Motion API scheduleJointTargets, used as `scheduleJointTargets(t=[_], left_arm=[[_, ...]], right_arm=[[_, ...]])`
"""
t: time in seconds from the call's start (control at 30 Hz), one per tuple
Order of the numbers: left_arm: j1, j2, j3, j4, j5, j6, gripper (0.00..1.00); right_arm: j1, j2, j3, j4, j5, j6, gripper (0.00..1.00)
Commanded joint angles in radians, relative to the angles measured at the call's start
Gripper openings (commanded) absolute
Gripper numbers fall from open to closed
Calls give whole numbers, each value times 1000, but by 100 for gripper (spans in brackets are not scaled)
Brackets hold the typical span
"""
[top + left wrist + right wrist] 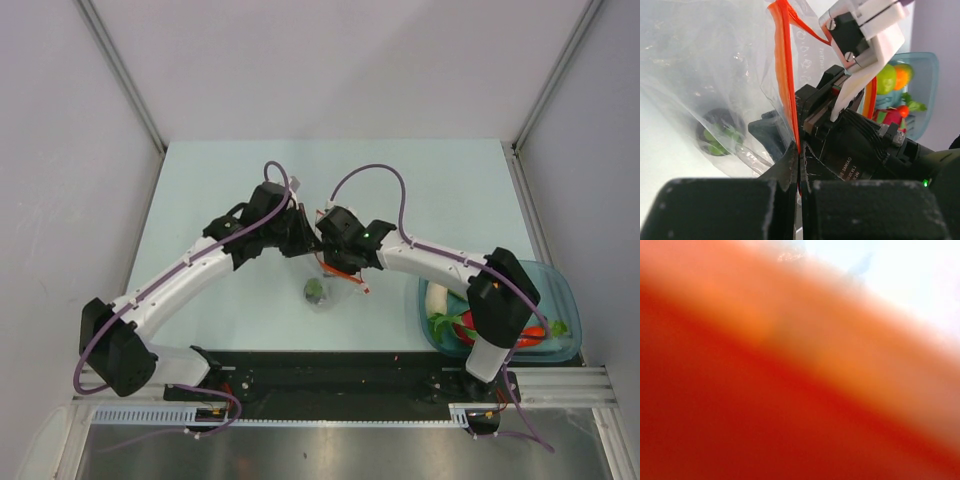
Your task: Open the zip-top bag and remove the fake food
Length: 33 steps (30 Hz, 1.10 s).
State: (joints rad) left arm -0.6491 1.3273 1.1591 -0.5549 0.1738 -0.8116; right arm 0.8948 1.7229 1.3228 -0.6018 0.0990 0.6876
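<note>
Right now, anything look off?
Right wrist view is nothing but orange-red blur: something is too close to focus, likely the bag's zip strip, though I can't confirm. One green piece sits inside the bag.

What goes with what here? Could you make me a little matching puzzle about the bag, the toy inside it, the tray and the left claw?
Things:
1. zip-top bag
2. toy piece
3. tray
4. left gripper

Descriptions:
A. teal, at the far right
B. shut, pinching the bag's edge
C. dark green, inside the bag
D. clear plastic with a red-orange mouth

Pairs: 1-D, 2-C, 3-A, 4-B
</note>
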Motion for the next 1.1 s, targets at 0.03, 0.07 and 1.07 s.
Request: scheduleJointTargets(t=[0.03, 0.07, 1.07], left_arm=[[-3, -40, -24, 0, -2, 31, 0], [-3, -48, -35, -2, -3, 31, 0], [-7, 36, 139, 265, 355, 32, 0]], right_arm=[[16, 56, -2, 95, -90, -95, 36], [19, 60, -4, 99, -88, -102, 37], [-103, -189, -10, 64, -366, -163, 46]])
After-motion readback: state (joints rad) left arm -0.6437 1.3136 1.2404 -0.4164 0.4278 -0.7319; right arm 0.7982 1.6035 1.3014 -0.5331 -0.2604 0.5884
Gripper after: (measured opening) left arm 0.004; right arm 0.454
